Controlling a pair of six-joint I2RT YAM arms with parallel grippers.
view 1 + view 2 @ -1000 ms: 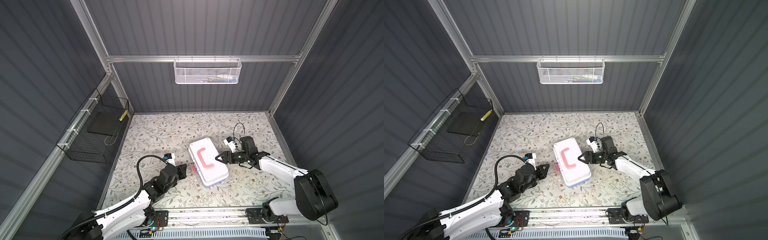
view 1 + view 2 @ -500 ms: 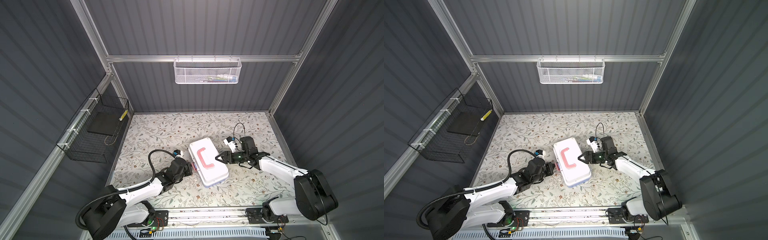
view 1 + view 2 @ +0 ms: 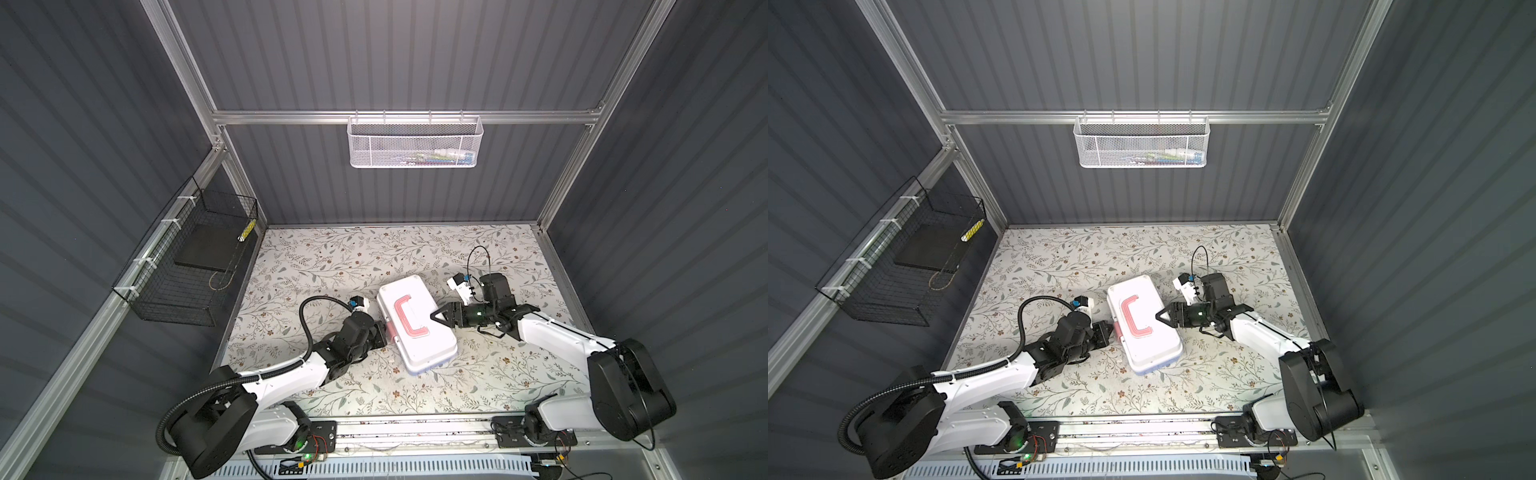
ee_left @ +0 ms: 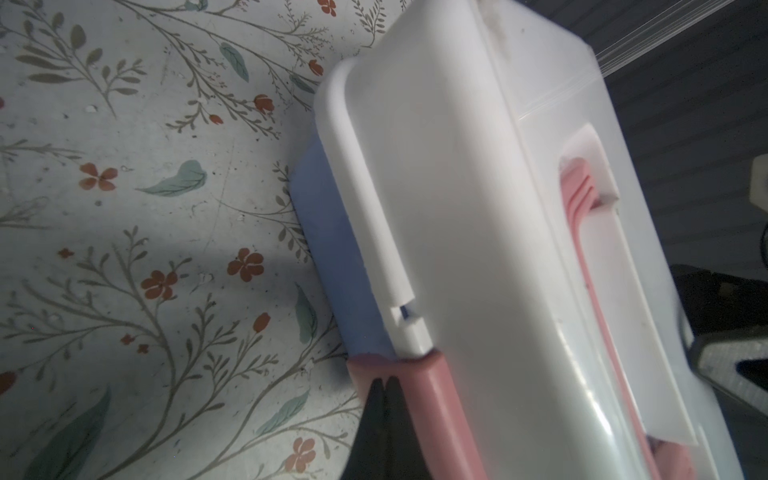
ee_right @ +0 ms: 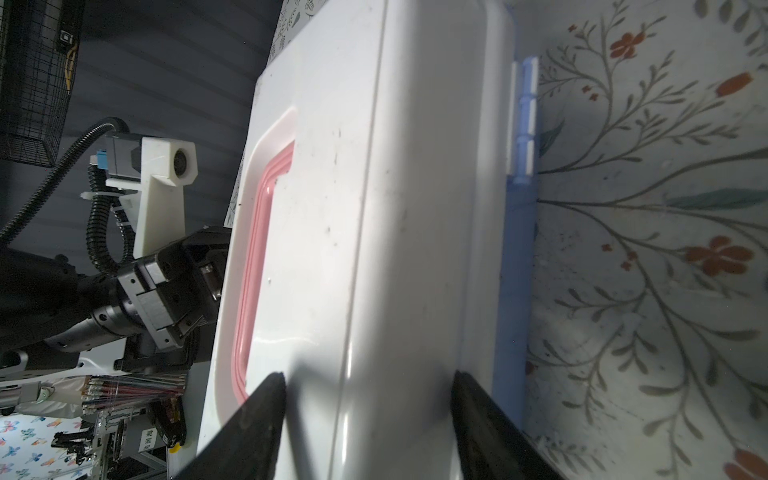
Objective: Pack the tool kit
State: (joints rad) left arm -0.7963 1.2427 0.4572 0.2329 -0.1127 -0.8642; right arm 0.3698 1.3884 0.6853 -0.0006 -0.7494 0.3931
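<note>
- Starting at your left pincer [image 4: 384, 397]: its tips are pressed together, with the nose against the pink latch [image 4: 419, 386] on the front wall of the tool kit [image 3: 415, 332].
- Your right pincer [image 5: 370, 415] is spread over the opposite long edge. One finger sits on the lid top beside the pink handle [image 5: 257, 257] and the other runs down the wall near the blue hinge [image 5: 527, 120]. Whether the pads actually bite, I cannot tell.
- The kit lies lid-shut and skewed, about mid-desk [image 3: 332, 257], between your two pincers.
- Treat it as a light, stiff, hollow plastic box. Its glossy walls look slippery, so a one-sided push will likely slide or spin it rather than seat the latch. Keep it braced from the hinge side.
- For holds, the lid rim suits steadying. The handle lies flat in its recess, so you would have to lift it up before hooking it. The contents are hidden and may shift if you tilt the box.
- For room, bare desk surrounds the box, widest on the far side. The near desk edge lies beyond the box's near end, and the side walls stand well apart.
</note>
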